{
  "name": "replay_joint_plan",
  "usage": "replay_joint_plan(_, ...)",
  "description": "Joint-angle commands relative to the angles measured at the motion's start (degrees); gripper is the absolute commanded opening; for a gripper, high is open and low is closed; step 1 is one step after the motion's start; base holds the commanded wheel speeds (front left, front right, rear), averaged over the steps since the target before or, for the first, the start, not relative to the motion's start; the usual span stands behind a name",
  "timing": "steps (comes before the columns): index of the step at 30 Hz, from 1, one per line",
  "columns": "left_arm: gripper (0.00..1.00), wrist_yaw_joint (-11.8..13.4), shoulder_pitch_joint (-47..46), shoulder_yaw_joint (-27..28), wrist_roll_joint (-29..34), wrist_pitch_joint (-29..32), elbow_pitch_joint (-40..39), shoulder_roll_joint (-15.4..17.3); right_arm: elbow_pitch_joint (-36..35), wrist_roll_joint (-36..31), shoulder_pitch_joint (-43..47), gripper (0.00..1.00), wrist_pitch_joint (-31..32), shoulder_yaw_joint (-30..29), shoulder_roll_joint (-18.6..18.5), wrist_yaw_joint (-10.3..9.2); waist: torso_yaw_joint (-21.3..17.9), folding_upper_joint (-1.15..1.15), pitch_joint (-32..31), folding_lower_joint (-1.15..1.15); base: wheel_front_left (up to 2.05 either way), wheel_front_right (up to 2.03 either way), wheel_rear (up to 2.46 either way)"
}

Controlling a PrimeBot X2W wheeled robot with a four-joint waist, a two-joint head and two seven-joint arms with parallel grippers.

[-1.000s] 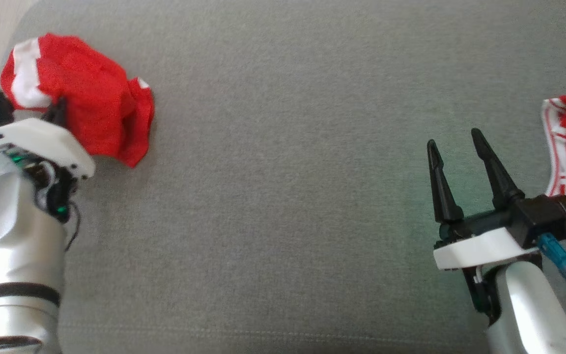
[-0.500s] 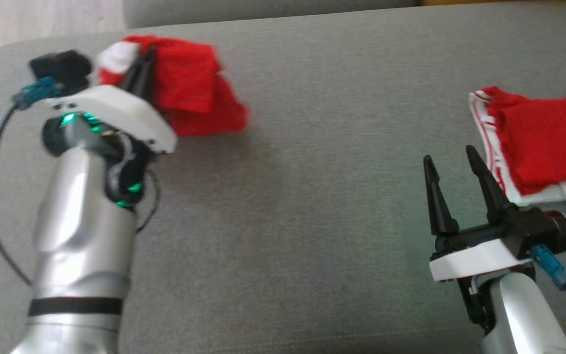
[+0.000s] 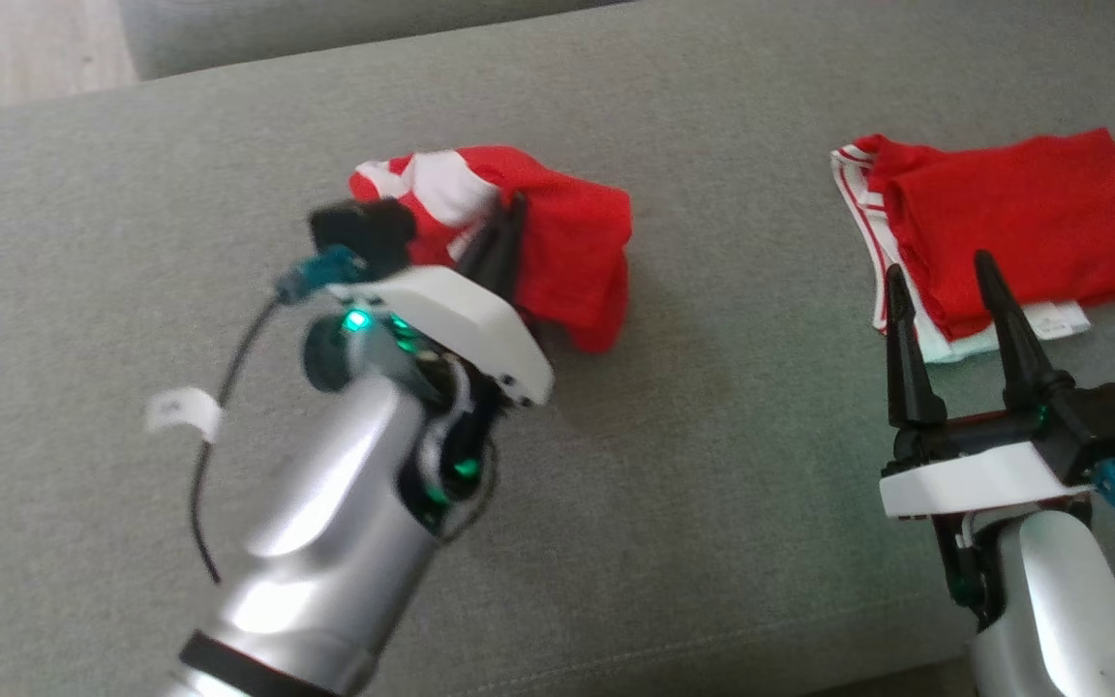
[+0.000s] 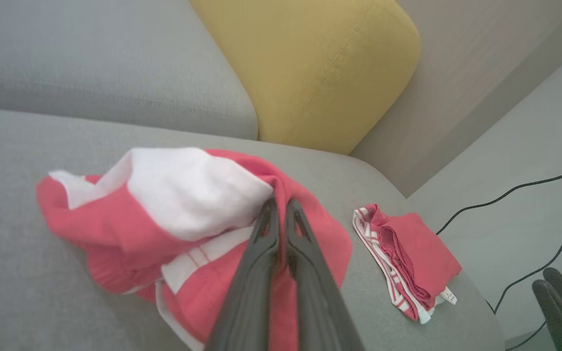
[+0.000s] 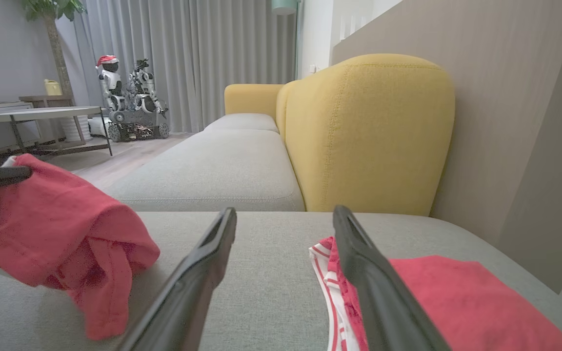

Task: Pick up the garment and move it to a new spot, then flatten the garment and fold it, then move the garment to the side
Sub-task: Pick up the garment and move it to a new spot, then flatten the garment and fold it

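Observation:
A crumpled red and white garment (image 3: pixel 557 242) hangs bunched in my left gripper (image 3: pixel 509 215), which is shut on its upper edge above the grey sofa seat (image 3: pixel 712 436). The left wrist view has the same garment (image 4: pixel 183 214) pinched between the closed fingers (image 4: pixel 266 253), its lower folds drooping toward the cushion. From the right wrist, the garment (image 5: pixel 56 234) shows at the left with its hem hanging above the seat. My right gripper (image 3: pixel 945 276) stands open at the lower right, nothing between its fingers (image 5: pixel 198 278).
A second red and white garment (image 3: pixel 1003 218) lies folded on the seat at the right, just beyond my right fingertips; it also shows as a folded pile (image 4: pixel 408 258). A yellow backrest (image 5: pixel 369 131) rises behind the seat. Black cables (image 4: pixel 530 229) run over the floor.
The head camera has swung, shifting the whole picture. My left arm has carried the garment rightward, from the sofa's left end toward its middle. The right gripper has stayed open.

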Motion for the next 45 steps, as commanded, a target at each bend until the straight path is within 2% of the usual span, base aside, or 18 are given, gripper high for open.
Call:
replay_joint_plan(1, 0.0, 2.49, -2.44, -1.64, -3.05, -2.61, -2.27, 1.04, -2.29, 0.34, -2.18, 1.0, -0.75, 0.74, 0.12, 0.1, -1.18, 0.0, 0.78, 0.0, 0.0, 0.0, 0.0)
replay_joint_plan(4, 0.0, 5.46, -3.35, -7.06, -7.19, -5.84, -1.89, 1.04, -2.64, 0.8, -2.24, 1.0, -0.76, 0.66, 0.13, 0.1, -2.14, 0.0, 1.43, 0.0, 0.0, 0.0, 0.0)
replay_joint_plan(5, 0.0, 5.46, -3.35, -7.06, -7.19, -5.84, -1.89, 1.04, -2.64, 0.8, -2.24, 1.0, -0.76, 0.66, 0.13, 0.1, -2.14, 0.0, 1.43, 0.0, 0.0, 0.0, 0.0)
replay_joint_plan(7, 0.0, 6.82, -4.14, -10.76, -9.47, -7.28, -1.15, 1.04, -2.75, 1.1, -2.22, 1.0, -0.76, 0.8, 0.14, 0.1, -2.6, 0.0, 1.76, 0.0, 0.0, 0.0, 0.0)
replay_joint_plan(8, 0.18, 7.36, -4.58, -12.54, -10.41, -7.81, -0.66, 1.04, -2.79, 1.25, -2.19, 1.0, -0.76, 0.87, 0.14, 0.1, -2.76, 0.0, 1.87, 0.0, 0.0, 0.0, 0.0)
replay_joint_plan(9, 0.78, 7.83, -5.03, -14.28, -11.17, -8.1, -0.07, 1.03, -2.82, 1.39, -2.17, 1.0, -0.76, 0.96, 0.14, 0.1, -2.9, 0.0, 1.98, 0.0, 0.0, 0.0, 0.0)
replay_joint_plan(10, 1.0, 8.18, -5.46, -15.69, -12.02, -8.48, 0.41, 1.03, -2.82, 1.52, -2.13, 1.0, -0.76, 1.0, 0.14, 0.1, -2.97, 0.0, 2.05, 0.0, 0.0, 0.0, 0.0)
replay_joint_plan(13, 1.0, 8.97, -6.57, -18.47, -13.99, -10.07, 1.98, 1.03, -2.77, 1.81, -1.91, 1.0, -0.77, 0.94, 0.14, 0.1, -2.81, 0.0, 2.04, 0.0, 0.0, 0.0, 0.0)
replay_joint_plan(16, 1.0, 9.33, -7.61, -18.75, -14.99, -11.76, 4.15, 1.03, -2.67, 1.84, -1.5, 1.0, -0.77, 0.61, 0.14, 0.1, -1.99, 0.0, 1.61, 0.0, 0.0, 0.0, 0.0)
replay_joint_plan(20, 1.0, 8.8, -8.78, -14.91, -14.07, -14.16, 6.68, 2.64, -2.49, 1.38, -0.84, 1.0, -0.77, -0.07, 0.14, 0.1, 0.31, 0.0, 0.09, 0.0, 0.0, 0.0, 0.0)
replay_joint_plan(25, 1.0, 8.95, -8.3, -9.63, -9.02, -14.82, 5.1, 9.06, -2.3, 0.52, 0.05, 1.0, -0.77, -0.63, 0.14, 0.1, 3.32, 0.0, -1.65, 0.0, 0.0, 0.0, 0.0)
replay_joint_plan(30, 1.0, 9.1, -2.65, -3.48, -1.45, -14.85, 0.48, 15.95, -1.89, 0.24, 0.94, 1.0, -0.77, -0.13, 0.15, 0.1, 5.89, 0.0, -3.28, 0.0, 0.0, 0.0, 0.0)
replay_joint_plan(35, 1.0, 8.89, 7.56, 2.72, 4.14, -14.86, -3.49, 19.49, -0.75, 0.89, 2.39, 1.0, -0.77, 1.66, 0.15, 0.1, 7.42, 0.0, -4.58, 0.0, 0.0, 0.0, 0.0)
replay_joint_plan(39, 1.0, 8.78, 16.46, 8.19, 8.08, -14.86, -7.1, 18.18, 0.06, 1.5, 3.72, 1.0, -0.77, 3.38, 0.15, 0.1, 7.86, 0.0, -5.01, 0.0, 0.0, 0.0, 0.0)
replay_joint_plan(45, 1.0, 6.3, 24.9, 17.6, 12.28, -14.87, -10.32, 12.54, 0.12, 2.11, 4.91, 1.0, -0.77, 4.93, 0.15, 0.1, 7.61, 0.0, -4.57, 0.0, 0.0, 0.0, 0.0)
